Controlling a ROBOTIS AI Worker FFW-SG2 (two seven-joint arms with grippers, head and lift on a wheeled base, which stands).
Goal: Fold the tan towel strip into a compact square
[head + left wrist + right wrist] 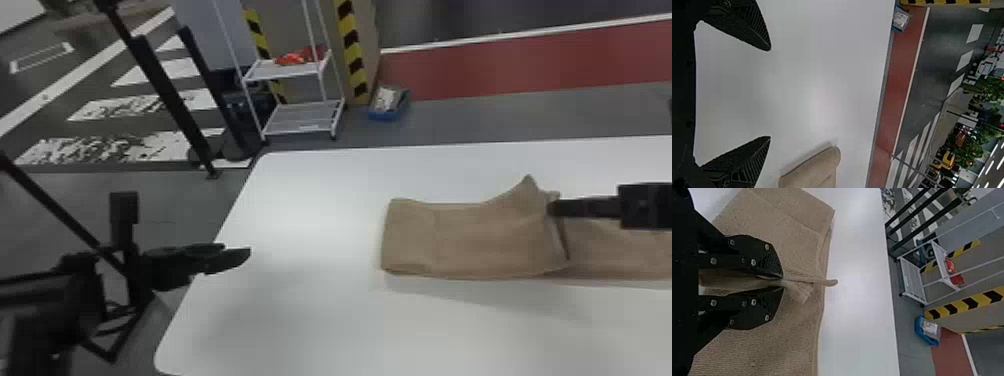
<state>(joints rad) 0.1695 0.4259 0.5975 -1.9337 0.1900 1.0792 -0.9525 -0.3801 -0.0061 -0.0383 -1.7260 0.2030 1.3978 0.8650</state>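
Black, flat-fingered right gripper (553,207) is clamped on a raised bit of the tan cloth towel strip (480,240), right side of the head view. Towel runs left-right, folded part left of that pincer; right arm's nearer. Wide-open black left gripper (237,250): lower left.

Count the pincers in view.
2. Left pincer, open, near the left edge of the white table; right pincer, shut on a raised part of the tan towel strip.
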